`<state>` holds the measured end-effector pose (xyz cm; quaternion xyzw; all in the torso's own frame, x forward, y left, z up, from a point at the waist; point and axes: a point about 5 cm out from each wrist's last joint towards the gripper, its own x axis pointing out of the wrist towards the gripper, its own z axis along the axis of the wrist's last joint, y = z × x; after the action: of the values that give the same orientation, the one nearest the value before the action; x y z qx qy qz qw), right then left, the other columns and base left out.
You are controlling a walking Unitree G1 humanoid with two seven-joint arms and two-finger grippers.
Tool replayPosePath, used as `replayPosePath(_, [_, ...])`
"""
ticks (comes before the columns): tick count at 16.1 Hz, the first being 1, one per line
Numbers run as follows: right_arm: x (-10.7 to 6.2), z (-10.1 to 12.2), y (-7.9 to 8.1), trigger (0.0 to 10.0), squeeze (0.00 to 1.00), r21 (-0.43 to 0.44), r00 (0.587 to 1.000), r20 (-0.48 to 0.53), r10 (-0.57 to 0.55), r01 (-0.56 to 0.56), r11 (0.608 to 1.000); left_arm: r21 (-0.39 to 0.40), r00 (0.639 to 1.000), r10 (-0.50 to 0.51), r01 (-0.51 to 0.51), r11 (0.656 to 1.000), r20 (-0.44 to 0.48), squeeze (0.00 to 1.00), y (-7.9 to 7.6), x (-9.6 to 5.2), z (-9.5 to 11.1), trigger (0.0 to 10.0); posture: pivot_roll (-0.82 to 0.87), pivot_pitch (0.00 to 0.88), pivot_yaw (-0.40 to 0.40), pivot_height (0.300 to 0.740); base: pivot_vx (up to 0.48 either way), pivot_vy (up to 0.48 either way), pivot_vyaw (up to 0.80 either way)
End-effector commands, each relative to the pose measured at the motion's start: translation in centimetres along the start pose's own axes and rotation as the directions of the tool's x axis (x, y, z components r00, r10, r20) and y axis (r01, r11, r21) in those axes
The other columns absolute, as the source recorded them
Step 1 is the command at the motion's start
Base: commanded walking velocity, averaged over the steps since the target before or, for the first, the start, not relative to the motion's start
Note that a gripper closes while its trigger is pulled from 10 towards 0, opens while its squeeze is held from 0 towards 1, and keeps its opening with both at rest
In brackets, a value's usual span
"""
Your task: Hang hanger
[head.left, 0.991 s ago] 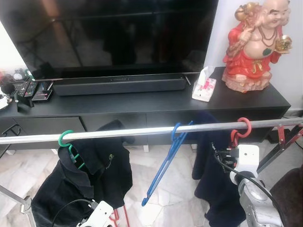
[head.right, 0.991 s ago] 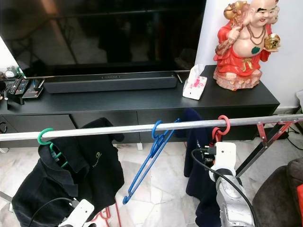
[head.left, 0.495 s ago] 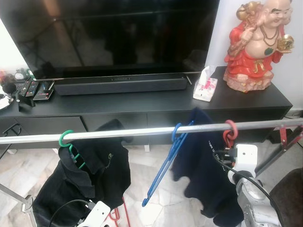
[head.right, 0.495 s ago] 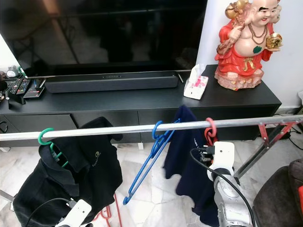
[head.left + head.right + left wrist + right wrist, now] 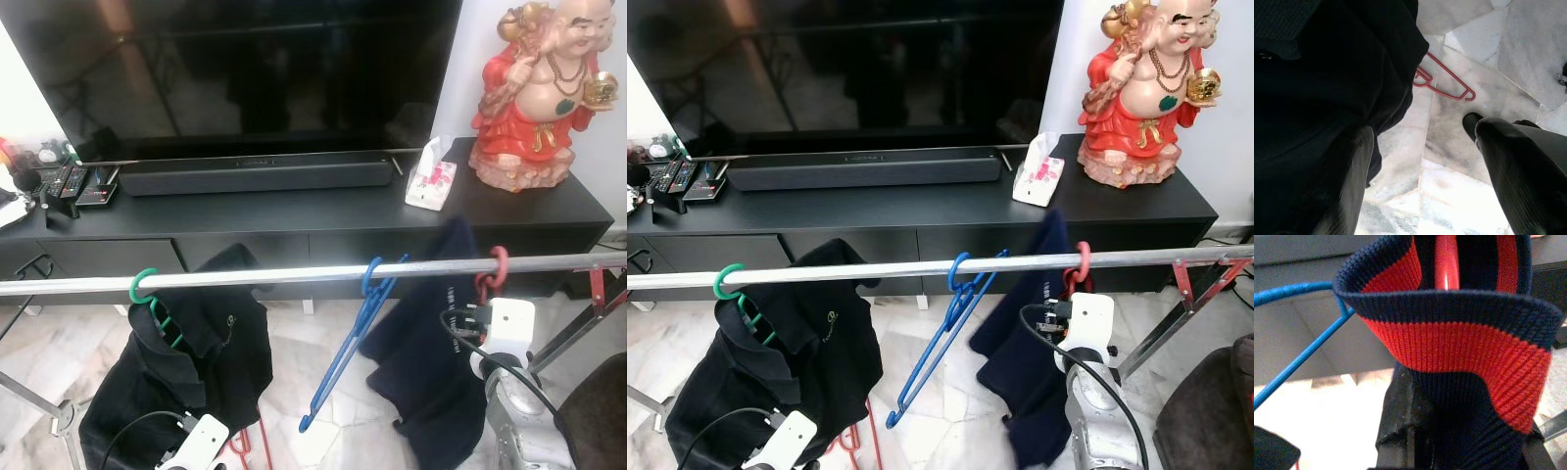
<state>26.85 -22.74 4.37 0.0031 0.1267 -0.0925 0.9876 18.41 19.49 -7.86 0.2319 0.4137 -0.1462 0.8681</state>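
A: What crowded the rail [image 5: 294, 275]?
B: A slanting blue hanger [image 5: 348, 343] beside the red hanger [image 5: 492, 271], hooked on.
A: Right gripper [image 5: 1449, 431]?
B: Pinched on its navy shirt [image 5: 431, 362] collar.

**Red hanger hooked on the rail**

The red hanger [image 5: 495, 272] carried a navy shirt [image 5: 431, 362] with a red-and-navy striped collar [image 5: 1449, 342]. Its hook sat over the silver rail [image 5: 294, 275], to the right of the empty blue hanger [image 5: 353, 343], and the shirt hung tilted below the rail.
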Motion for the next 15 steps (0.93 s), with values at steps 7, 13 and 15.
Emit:
replayPosePath(7, [-2.3, 1.0, 0.3, 0.0, 0.0, 0.066, 0.982, 0.185, -0.047, 0.036, 0.997, 0.015, 0.999, -0.006, 0.006, 1.0, -0.033, 0.0, -0.2, -0.3, -1.0, 10.0, -0.04, 0.0, 0.064, 0.74, 0.0, 0.0, 0.0])
replayPosePath(13, [-4.0, -0.3, 1.4, 0.0, 0.0, 0.031, 0.985, 0.173, -0.005, 0.0, 1.0, 0.017, 0.999, -0.022, 0.022, 1.0, -0.039, 0.0, -0.8, -0.3, -1.3, 10.0, -0.05, 0.0, 0.068, 0.74, 0.0, 0.0, 0.0])
replayPosePath(15, [-4.3, -0.6, 1.2, 0.0, 0.0, 0.037, 0.985, 0.169, -0.016, 0.01, 0.999, 0.016, 0.999, -0.022, 0.023, 1.0, -0.041, 0.0, -0.8, -0.3, -1.4, 10.0, -0.05, 0.001, 0.067, 0.74, 0.0, 0.0, 0.0])
